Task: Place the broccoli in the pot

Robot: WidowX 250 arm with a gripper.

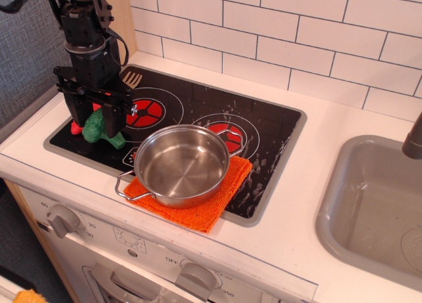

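Note:
The green toy broccoli (96,126) lies on the black cooktop (264,128) at its front left, its lighter stalk (117,141) pointing right toward the pot. My gripper (95,118) stands straight down over it. Its two black fingers (76,112) press against both sides of the dark-green head, and the broccoli still rests on the cooktop. The shiny steel pot (181,165) stands empty on an orange cloth (201,214) just right of the broccoli, its wire handle (126,188) toward the front.
A fork with metal tines (131,80) and a red handle (77,128) lies behind and left of the broccoli. A grey sink basin (369,204) is at the right. The white tile wall runs along the back, and stove knobs (62,219) sit on the front.

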